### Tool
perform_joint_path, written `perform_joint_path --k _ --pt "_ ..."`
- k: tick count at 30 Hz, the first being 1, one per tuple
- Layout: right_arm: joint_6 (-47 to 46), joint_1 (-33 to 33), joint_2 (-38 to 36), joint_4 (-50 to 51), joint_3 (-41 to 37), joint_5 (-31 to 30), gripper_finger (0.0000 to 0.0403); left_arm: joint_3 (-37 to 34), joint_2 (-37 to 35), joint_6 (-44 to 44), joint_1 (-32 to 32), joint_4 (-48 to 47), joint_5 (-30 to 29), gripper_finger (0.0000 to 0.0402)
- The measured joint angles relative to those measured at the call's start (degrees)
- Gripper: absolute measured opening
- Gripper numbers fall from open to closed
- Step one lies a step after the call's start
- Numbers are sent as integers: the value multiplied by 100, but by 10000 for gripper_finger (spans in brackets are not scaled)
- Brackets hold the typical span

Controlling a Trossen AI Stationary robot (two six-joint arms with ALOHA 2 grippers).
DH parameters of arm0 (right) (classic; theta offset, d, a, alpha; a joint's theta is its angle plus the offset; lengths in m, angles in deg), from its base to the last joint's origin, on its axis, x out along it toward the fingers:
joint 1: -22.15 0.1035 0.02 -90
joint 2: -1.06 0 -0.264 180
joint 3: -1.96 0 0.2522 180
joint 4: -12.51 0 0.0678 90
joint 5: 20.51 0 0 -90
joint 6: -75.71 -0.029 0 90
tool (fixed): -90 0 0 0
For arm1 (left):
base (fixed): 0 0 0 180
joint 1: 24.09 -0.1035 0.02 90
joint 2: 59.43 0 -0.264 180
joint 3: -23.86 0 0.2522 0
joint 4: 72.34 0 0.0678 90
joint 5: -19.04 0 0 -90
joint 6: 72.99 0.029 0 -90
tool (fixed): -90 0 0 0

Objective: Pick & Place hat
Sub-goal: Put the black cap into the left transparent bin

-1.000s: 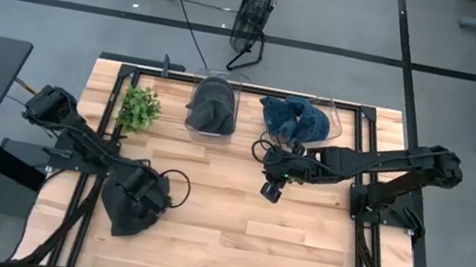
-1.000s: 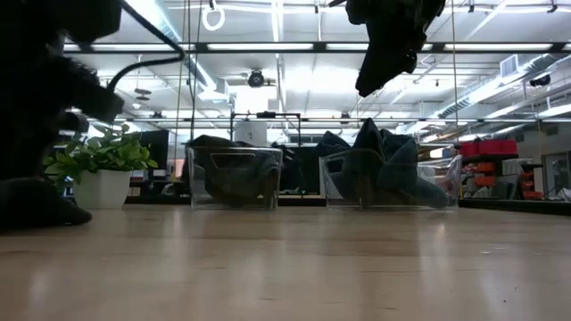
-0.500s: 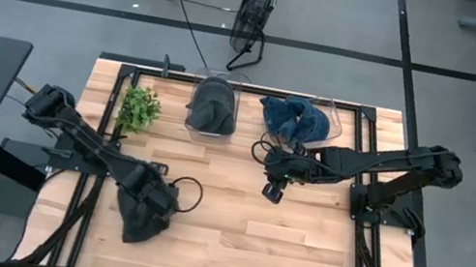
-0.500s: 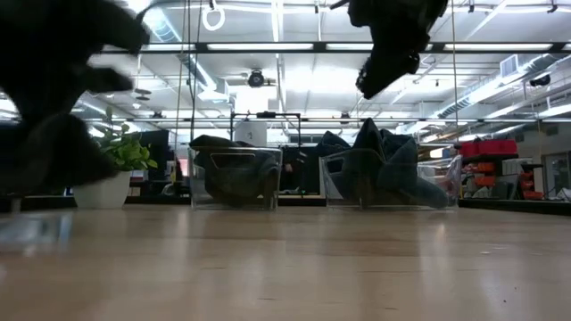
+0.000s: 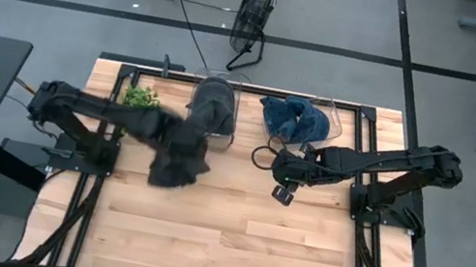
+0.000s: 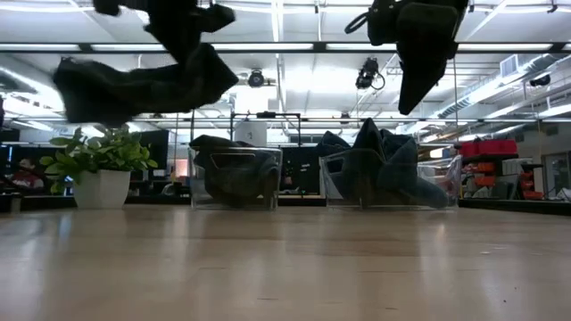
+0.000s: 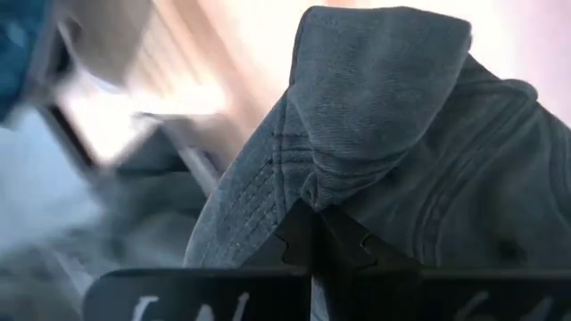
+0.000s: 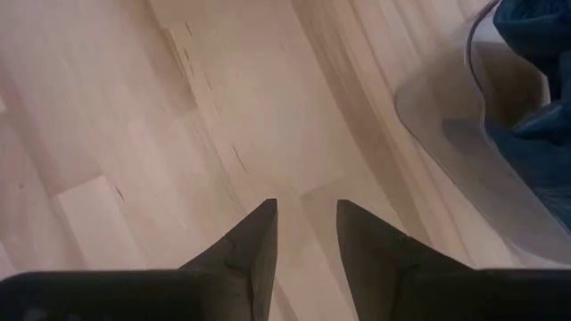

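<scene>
A dark grey hat (image 5: 178,164) hangs in the air over the table's left half, near the far edge, with my left gripper (image 5: 171,136) shut on it. The low view shows the hat (image 6: 134,85) well above the wood. It fills much of the left wrist view (image 7: 393,134). My right gripper (image 5: 283,194) hovers open over the table's middle right, with bare wood between its fingers (image 8: 306,214). My left gripper pinches a fold of the hat's cloth beside the stitched brim (image 7: 303,192) between its two shut fingers (image 7: 294,241). The hat hangs slack below the gripper, clear of the table.
At the far edge stand a clear bin with dark grey hats (image 5: 214,105) and a clear bin with blue hats (image 5: 297,119). A small potted plant (image 5: 138,101) stands to their left. The table's near half is bare wood (image 5: 229,240).
My left gripper has shut on the hat at the table's near left. It has lifted the hat clear and carried it up and toward the far edge, near the grey-hat bin. My right gripper has shifted slightly toward the table's right.
</scene>
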Motion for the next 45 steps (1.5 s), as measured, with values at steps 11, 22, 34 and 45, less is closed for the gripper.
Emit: perform_joint_path --k 11,22,34,45 --pt "18 0 0 -108 0 -2 123 325 9 3897 -2159 744 951 7" --pt "20 0 -2 -308 0 -47 123 329 397 5346 -3518 2189 2520 5" --pt "20 0 -2 -424 0 -153 123 329 1364 5142 -3965 2124 2846 7" --pt "20 0 -2 -444 0 -200 123 329 2040 3960 -3928 2532 2876 16"
